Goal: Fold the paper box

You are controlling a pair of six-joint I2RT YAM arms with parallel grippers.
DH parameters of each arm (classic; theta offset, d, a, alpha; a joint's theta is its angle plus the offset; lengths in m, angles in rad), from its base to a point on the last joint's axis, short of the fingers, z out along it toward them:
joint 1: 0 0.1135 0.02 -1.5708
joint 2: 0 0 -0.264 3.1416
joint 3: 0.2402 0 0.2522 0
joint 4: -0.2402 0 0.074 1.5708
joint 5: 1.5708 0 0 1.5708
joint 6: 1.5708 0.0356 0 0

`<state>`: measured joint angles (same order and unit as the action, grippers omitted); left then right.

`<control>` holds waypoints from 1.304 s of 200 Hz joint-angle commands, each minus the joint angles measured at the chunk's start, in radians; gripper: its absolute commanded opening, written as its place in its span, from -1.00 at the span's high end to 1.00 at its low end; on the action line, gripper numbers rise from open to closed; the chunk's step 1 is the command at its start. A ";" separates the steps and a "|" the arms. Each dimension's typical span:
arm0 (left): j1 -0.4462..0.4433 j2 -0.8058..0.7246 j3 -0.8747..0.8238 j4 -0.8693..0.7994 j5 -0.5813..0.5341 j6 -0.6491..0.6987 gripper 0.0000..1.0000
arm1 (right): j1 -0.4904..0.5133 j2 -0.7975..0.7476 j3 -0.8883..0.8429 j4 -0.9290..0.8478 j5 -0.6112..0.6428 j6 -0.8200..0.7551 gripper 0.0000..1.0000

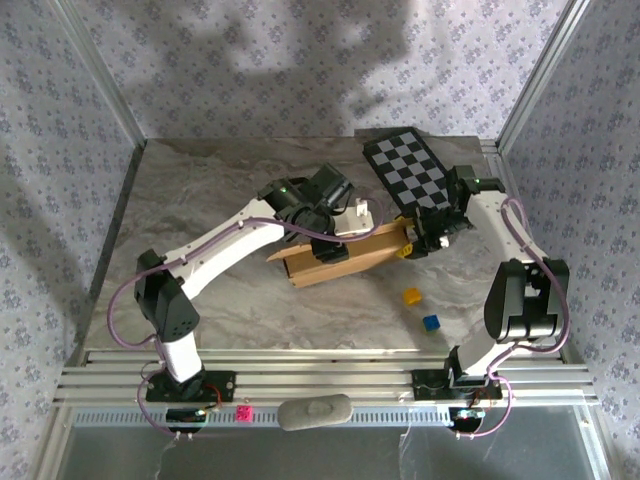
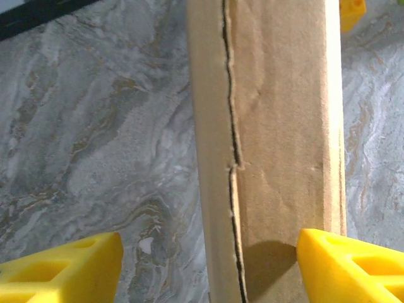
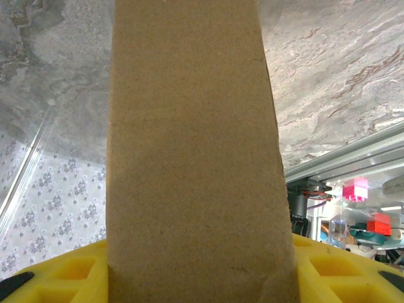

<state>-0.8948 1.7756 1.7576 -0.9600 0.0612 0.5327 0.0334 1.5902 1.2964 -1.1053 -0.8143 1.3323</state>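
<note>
The paper box [image 1: 335, 262] is a long, narrow brown cardboard shape held slantwise in the air above the middle of the table. My right gripper [image 1: 408, 243] is shut on its right end. In the right wrist view the cardboard [image 3: 192, 158] fills the gap between both yellow fingers [image 3: 63, 274], touching each. My left gripper [image 1: 352, 228] hovers over the box's middle and is open. In the left wrist view a seam runs down the box [image 2: 278, 139]. One yellow fingertip [image 2: 63, 271] sits well off the cardboard over bare table, and the other overlaps the box's right edge.
A black-and-white checkered board [image 1: 410, 172] lies at the back right, just behind the right arm. A yellow cube [image 1: 411, 296] and a blue cube [image 1: 431, 322] sit on the marble top near the front right. Aluminium rails [image 1: 320, 375] line the near edge.
</note>
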 commanded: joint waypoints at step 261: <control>0.404 -0.248 -0.260 0.031 0.218 -0.170 0.14 | -0.027 0.239 0.163 0.036 -0.034 -0.021 0.11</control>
<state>-0.4969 1.4857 1.4292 -0.9405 0.2016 0.3038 0.0044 1.8149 1.4425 -1.0321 -0.8528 1.3193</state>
